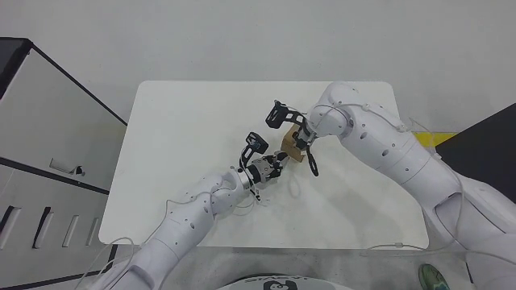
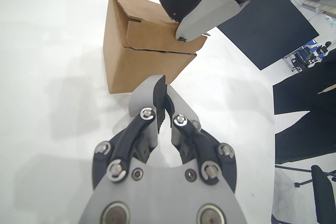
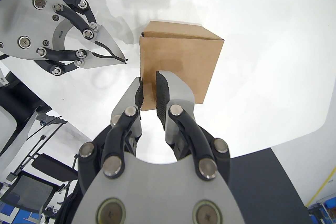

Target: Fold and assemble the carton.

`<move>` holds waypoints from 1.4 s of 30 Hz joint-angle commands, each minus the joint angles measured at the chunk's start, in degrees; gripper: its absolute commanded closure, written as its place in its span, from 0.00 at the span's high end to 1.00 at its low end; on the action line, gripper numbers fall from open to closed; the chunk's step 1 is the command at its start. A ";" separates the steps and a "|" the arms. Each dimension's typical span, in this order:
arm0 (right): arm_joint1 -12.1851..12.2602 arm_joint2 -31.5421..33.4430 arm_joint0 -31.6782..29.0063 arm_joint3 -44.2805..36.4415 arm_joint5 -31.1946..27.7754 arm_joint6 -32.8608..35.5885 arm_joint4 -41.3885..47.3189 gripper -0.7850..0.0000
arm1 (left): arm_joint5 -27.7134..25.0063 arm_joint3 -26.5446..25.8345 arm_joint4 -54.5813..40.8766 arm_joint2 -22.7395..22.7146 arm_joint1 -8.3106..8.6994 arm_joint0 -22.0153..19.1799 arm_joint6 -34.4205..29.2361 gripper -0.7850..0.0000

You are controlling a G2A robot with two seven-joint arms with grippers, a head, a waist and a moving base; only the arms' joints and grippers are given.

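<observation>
- The carton (image 2: pixel 136 62) stood on the worktop (image 2: pixel 52 51), nearly boxed up, with its tuck flap (image 2: pixel 155 34) not fully seated.
- The right fingers (image 3: pixel 181 93) were slightly parted, and their tips rested on the flap's edge. They were probably pressing it home rather than clamping it.
- The left fingers (image 2: pixel 143 97) were clenched on nothing, just beside the carton's lower corner and opposite the right fingers. They probably served as a stop, so the carton would not slide under the push.
</observation>
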 commanded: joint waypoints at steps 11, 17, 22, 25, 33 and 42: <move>-0.18 0.79 -0.22 0.12 -0.11 0.09 -1.08 0.11 | 0.00 0.00 0.00 0.00 0.00 0.00 0.00 0.00; -0.17 1.25 -0.49 -0.27 0.14 0.26 -1.92 0.09 | 0.00 0.00 0.00 0.00 0.00 0.00 0.00 0.00; -0.12 1.71 -0.71 -0.69 0.31 0.28 -2.83 0.08 | 0.00 0.00 0.00 0.00 0.00 0.00 0.00 0.00; -0.08 1.92 -0.91 -0.98 0.32 0.32 -3.52 0.08 | 0.00 0.00 0.00 0.00 0.00 0.00 0.00 0.00; -0.03 2.48 -1.35 -1.50 0.07 0.44 -4.75 0.04 | 0.00 0.00 0.00 0.00 0.00 0.00 0.00 0.00; -0.06 3.06 -1.81 -1.49 -0.34 0.29 -5.73 0.00 | 0.00 0.00 0.00 0.00 0.00 0.00 0.00 0.00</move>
